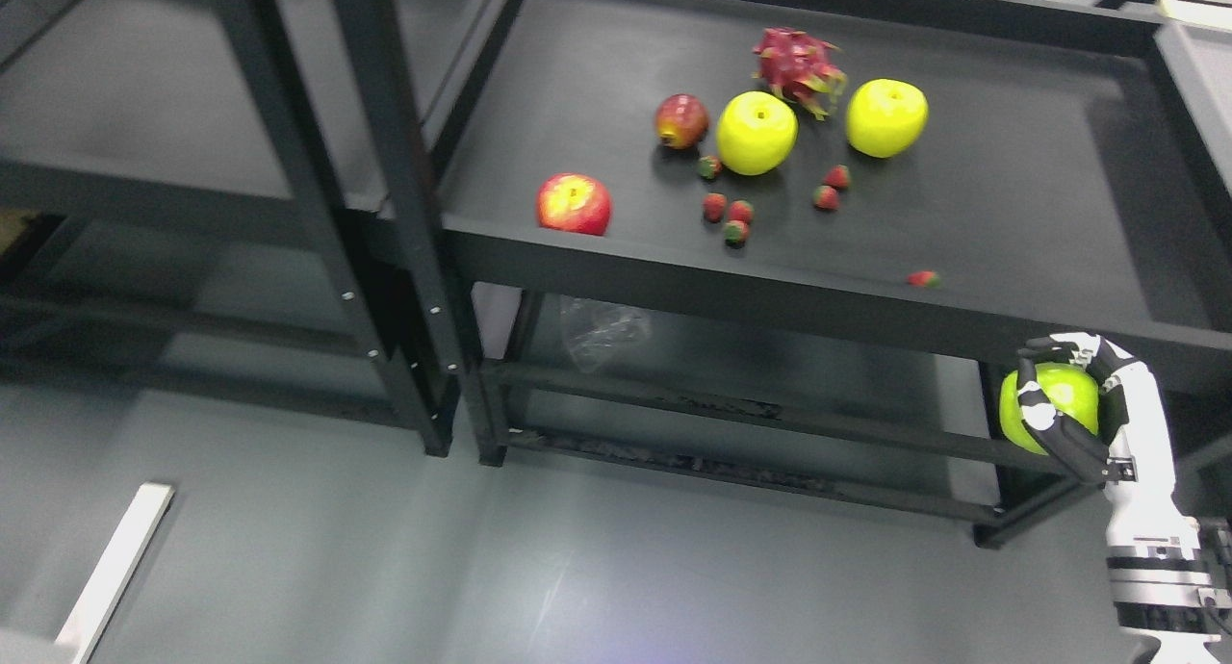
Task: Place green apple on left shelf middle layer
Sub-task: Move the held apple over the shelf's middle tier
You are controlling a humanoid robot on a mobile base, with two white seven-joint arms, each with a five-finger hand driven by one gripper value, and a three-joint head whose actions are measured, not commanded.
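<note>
While R hand (1064, 404) grips green apple (1068, 399), black post (385, 173) stands btwn the shelves.

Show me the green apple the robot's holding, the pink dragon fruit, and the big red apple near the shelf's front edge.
Green apple (1068, 395), head view: bare skin between fingers.
Pink dragon fruit (794, 63), head view: body centre.
Big red apple (574, 203), head view: top face.
</note>
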